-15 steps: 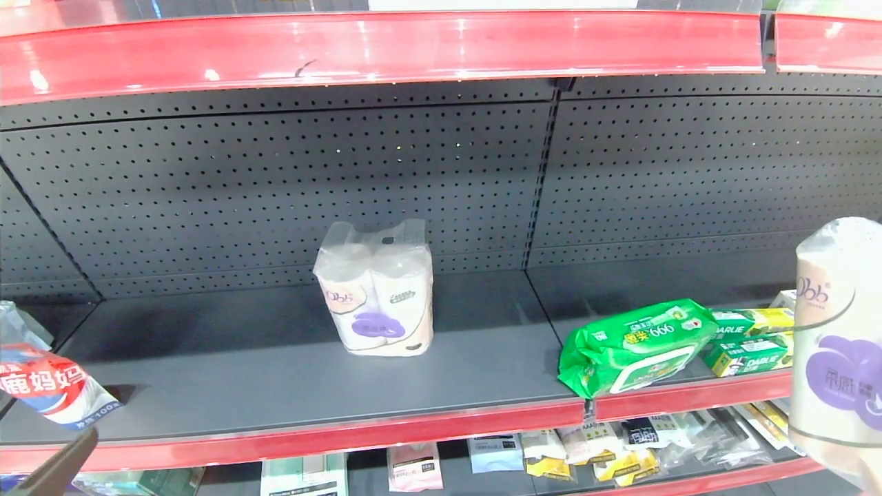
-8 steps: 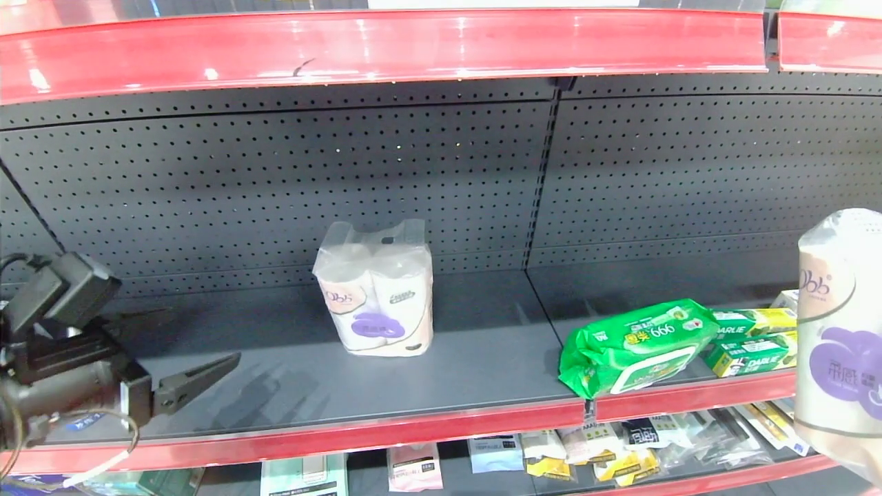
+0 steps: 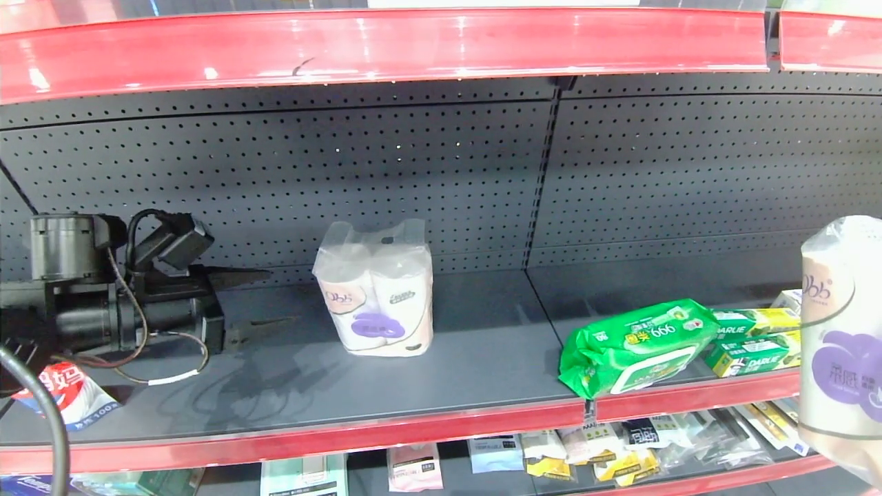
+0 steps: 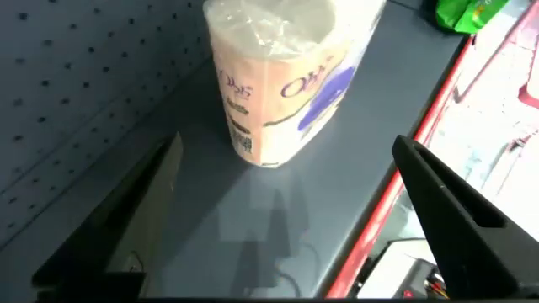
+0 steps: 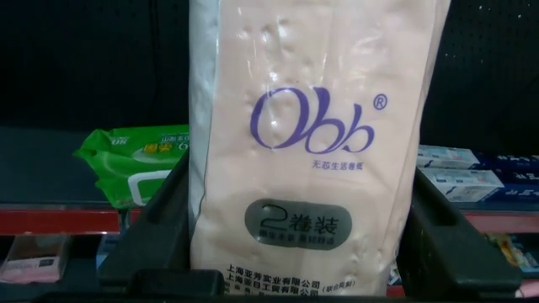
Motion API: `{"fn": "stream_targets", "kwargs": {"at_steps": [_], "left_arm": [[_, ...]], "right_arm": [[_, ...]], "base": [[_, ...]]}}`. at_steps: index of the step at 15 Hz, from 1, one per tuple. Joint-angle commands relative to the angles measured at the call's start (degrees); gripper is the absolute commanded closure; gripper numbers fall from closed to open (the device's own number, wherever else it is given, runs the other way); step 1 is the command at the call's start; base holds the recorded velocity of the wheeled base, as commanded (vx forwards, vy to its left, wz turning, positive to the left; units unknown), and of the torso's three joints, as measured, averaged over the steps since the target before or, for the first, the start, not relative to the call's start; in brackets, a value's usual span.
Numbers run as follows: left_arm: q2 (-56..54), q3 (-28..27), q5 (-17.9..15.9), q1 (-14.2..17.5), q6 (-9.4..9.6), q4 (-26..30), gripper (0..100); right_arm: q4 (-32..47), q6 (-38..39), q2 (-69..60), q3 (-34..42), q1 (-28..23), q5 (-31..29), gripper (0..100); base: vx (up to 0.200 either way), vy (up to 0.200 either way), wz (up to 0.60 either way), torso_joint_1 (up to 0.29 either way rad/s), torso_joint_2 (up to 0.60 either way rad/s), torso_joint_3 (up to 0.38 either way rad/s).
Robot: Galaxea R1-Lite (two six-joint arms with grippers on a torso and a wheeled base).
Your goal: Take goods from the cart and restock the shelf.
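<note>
Toilet-roll pack (image 3: 842, 344) stands upright, clamped in the right gripper (image 5: 307, 244), out in front of the shelf's (image 3: 296, 396) right end. The left gripper (image 3: 279, 297) hovers spread wide over the shelf, near a second pack (image 3: 375, 296) standing there.

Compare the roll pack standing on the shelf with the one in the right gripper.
The shelf pack rests on the shelf, untouched; the held pack is clamped in the right gripper. The shelf pack sits mid-shelf; the held pack is in the air at the right. Both upright, same cream-and-purple wrap.
</note>
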Motion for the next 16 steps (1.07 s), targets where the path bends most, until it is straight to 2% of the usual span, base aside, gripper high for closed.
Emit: {"fn": "stream_targets", "kwargs": {"at_steps": [1,3,9,11,13,16], "left_arm": [[5.02,-3.35,-0.48,-0.8,1.3,-0.03,0],[8.01,-6.25,-3.47,-0.63,5.35,0.06,0],[12.84,-11.52,-7.34,-0.63,6.14,-0.21,0],[14.95,-12.84,-7.86,-0.8,7.19,-0.38,0],[16.36,-13.19,-9.62,-0.8,9.04,-0.38,0],[17.5,-13.89,-10.94,-1.5,9.21,-0.38,0]], "right_arm": [[-0.01,-0.01,0.13,0.22,0.0,-0.02,100],[0.43,-0.01,0.22,0.48,0.0,-0.11,100],[1.48,-0.1,0.31,-0.05,0.0,-0.99,100],[1.48,-0.1,0.75,-0.31,0.0,-1.25,100],[1.48,-0.1,1.1,-0.75,0.0,-1.25,100],[1.48,-0.18,1.54,-0.93,0.0,-1.25,100]], "base": [[0.0,0.0,0.0,0.0,0.0,0.0],[0.0,0.0,0.0,0.0,0.0,0.0],[0.0,0.0,0.0,0.0,0.0,0.0],[0.0,0.0,0.0,0.0,0.0,0.0],[0.0,0.0,0.0,0.0,0.0,0.0],[0.0,0.0,0.0,0.0,0.0,0.0]]}}
